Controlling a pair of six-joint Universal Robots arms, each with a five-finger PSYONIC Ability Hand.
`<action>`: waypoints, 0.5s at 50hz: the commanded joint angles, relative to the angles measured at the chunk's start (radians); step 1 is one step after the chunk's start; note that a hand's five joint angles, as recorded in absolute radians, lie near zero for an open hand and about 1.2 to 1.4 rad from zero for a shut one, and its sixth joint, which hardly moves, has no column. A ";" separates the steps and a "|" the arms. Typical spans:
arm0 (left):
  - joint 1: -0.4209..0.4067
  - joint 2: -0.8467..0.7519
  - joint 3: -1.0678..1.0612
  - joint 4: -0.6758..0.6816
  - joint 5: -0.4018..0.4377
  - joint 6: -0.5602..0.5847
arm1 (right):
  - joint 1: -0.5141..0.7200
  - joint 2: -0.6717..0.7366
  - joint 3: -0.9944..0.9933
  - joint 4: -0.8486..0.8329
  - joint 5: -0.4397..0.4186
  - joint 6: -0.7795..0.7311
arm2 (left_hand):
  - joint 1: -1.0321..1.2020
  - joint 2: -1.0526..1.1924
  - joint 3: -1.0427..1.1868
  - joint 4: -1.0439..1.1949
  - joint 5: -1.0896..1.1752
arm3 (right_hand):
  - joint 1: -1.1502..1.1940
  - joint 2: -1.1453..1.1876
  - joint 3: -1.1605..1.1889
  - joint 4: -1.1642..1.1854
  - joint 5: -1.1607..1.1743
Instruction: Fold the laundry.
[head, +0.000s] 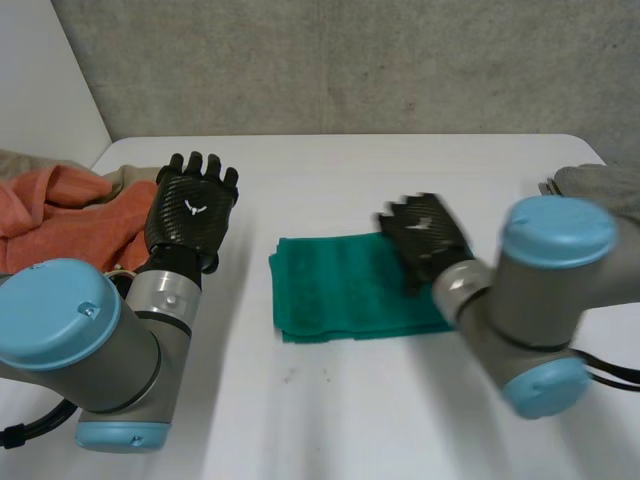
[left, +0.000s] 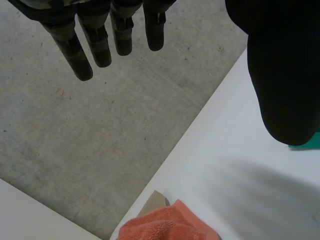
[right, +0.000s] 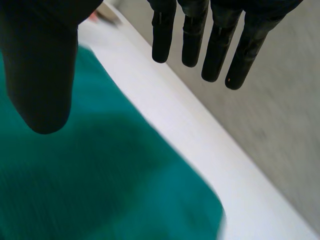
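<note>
Green cloth (head: 340, 285): right end hidden under my right robot hand (head: 425, 240) & right arm (head: 540, 300); can't tell if the hand touches it. In left wrist view just a sliver of it pokes out past the thumb of my left robot hand (left: 282, 75). Orange cloth (head: 60, 215) is cut off by the head view's left edge, near part behind my left arm (head: 80, 340). Beige thing (head: 125, 178) under it is mostly covered, can't ID. Grey obj (head: 600, 185) at the desk (head: 350, 400)'s far right is cut off, can't ID either.
</note>
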 joint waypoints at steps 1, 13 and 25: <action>0.001 -0.003 0.000 0.001 0.001 0.000 | -0.276 -0.052 0.167 0.072 -0.235 -0.011 | -0.025 -0.031 -0.040 -0.030 -0.047 | 0.298 0.247 0.250 0.255 0.252; -0.006 -0.009 0.001 0.001 0.002 0.000 | -0.362 0.030 0.190 0.008 -0.276 -0.033 | -0.025 -0.031 -0.040 -0.030 -0.047 | 1.041 0.989 0.992 0.997 0.994; -0.003 -0.001 0.000 0.001 0.001 0.000 | -0.204 -0.052 0.106 -0.018 -0.139 -0.244 | -0.025 -0.031 -0.040 -0.030 -0.047 | 1.041 0.989 0.992 0.997 0.994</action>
